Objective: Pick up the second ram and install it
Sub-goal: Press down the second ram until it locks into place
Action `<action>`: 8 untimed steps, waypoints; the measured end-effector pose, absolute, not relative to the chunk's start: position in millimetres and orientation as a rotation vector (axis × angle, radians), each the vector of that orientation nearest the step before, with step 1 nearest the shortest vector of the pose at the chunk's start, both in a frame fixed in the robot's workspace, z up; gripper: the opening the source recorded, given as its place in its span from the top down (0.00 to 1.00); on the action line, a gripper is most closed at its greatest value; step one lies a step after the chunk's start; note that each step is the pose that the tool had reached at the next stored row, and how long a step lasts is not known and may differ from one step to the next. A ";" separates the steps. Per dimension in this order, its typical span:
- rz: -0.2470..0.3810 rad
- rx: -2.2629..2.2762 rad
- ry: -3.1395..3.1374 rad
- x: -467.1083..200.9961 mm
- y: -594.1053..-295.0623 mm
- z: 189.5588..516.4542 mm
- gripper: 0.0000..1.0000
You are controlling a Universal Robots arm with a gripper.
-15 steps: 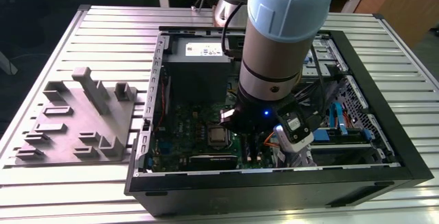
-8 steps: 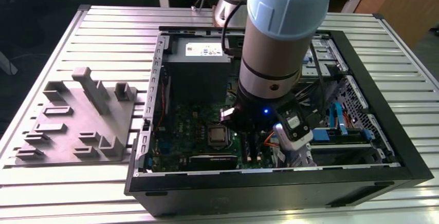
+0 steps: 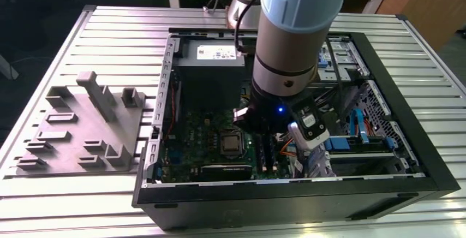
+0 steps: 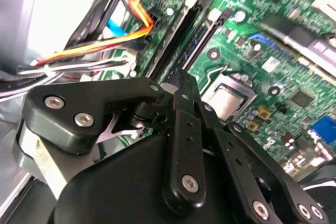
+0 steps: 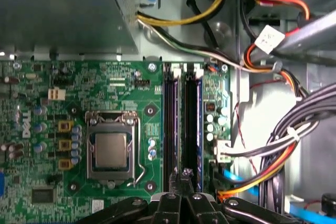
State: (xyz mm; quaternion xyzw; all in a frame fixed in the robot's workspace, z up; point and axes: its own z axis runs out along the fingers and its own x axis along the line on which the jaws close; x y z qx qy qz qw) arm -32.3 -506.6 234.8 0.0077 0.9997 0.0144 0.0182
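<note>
One robot arm (image 3: 295, 36) reaches down into an open black computer case (image 3: 407, 140) lying on a slatted metal desk (image 3: 117, 36). On the exterior view's left, a grey plastic tray (image 3: 80, 123) with upright posts sits on the desk beside the case.

Inside the case lies a green circuit board (image 5: 79, 77) with a silver square processor (image 5: 111, 149) in a metal frame. Just beside it run two long dark memory slots, parallel and close together. In the first wrist view, the slot farther from the processor holds a long, narrow dark strip seen edge-on, which looks like the second ram (image 5: 191, 129) standing in its slot; I cannot tell whether it is fully seated.

The black pincer (image 5: 184, 174) hangs over the near end of these slots, its fingertips (image 4: 184, 85) drawn together with no gap visible, right at the end of that strip. Whether they touch it is hidden.

Bundled cables (image 5: 283, 145) in orange, yellow, black and white run alongside the slots. A white tag (image 5: 270, 38) on one cable bundle, a white sticker (image 3: 211, 54) on the grey power supply box and white lettering along the board's edge all carry print.
</note>
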 end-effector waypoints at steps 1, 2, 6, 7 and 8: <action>0.044 0.024 3.105 -32.3 -504.5 234.8 0.90; 0.044 0.024 3.105 -32.3 -502.2 234.8 0.90; 0.045 0.024 3.105 -32.2 -498.9 234.7 0.90; 0.044 0.024 3.105 -32.3 -498.8 234.9 0.90; 0.044 0.024 3.105 -32.3 -498.8 235.3 0.90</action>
